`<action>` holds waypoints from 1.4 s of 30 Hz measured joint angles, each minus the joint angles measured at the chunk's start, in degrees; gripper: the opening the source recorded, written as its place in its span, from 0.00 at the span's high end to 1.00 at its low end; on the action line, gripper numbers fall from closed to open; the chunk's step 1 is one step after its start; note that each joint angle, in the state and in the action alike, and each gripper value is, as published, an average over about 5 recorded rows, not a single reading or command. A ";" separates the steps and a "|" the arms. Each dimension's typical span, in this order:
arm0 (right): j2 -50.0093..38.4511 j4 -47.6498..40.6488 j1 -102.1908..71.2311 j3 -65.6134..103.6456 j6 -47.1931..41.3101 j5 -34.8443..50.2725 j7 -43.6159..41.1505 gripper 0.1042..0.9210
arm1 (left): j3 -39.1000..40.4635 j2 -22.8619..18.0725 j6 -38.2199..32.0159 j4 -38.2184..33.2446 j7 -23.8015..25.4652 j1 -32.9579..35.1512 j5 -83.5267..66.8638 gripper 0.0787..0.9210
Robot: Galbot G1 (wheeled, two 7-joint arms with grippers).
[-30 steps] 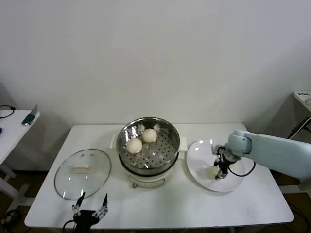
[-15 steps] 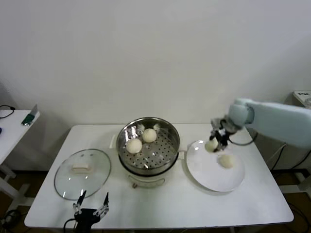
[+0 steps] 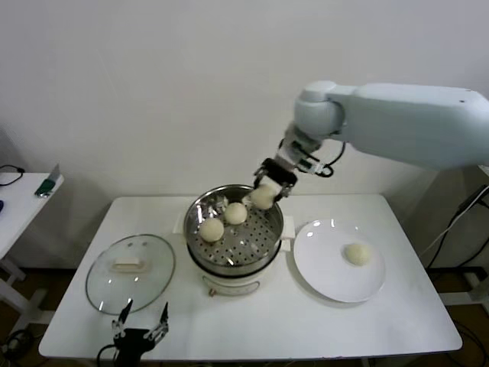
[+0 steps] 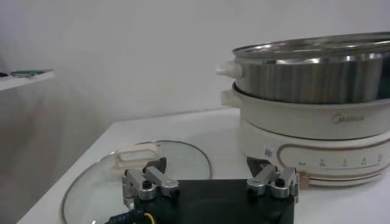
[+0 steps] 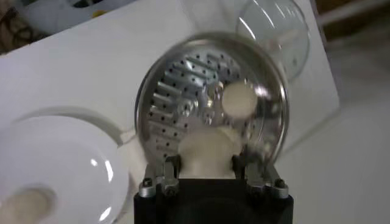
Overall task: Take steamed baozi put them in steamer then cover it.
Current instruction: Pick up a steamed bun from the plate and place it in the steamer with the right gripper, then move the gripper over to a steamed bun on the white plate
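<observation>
My right gripper (image 3: 267, 190) pinches a bun (image 3: 261, 197) above the steamer (image 3: 234, 226), over its far right rim. If I let go here, I reckon it clips the rim and rolls out. Left gripper (image 3: 141, 329) waits wide open beside the lid (image 3: 130, 271).

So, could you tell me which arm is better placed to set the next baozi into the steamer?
Right. The right gripper already holds a baozi above the steamer rim, while the left gripper waits open at the near table edge by the cover.
</observation>
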 measured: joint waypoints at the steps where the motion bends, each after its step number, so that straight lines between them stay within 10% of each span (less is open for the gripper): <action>1: 0.93 0.31 -0.34 0.01 0.84 -0.94 0.33 0.42 | -0.04 -0.06 -0.01 -0.01 -0.01 0.01 -0.04 0.12; 28: 9.59 -1.38 -14.63 -0.37 6.94 -20.31 5.84 0.41 | 0.09 -0.52 -0.44 0.43 -0.24 0.22 -0.07 0.12; 42: 8.56 -2.96 -13.02 -0.45 8.05 -16.57 7.26 0.12 | 0.51 -0.44 -0.50 0.32 -0.23 0.10 0.37 0.12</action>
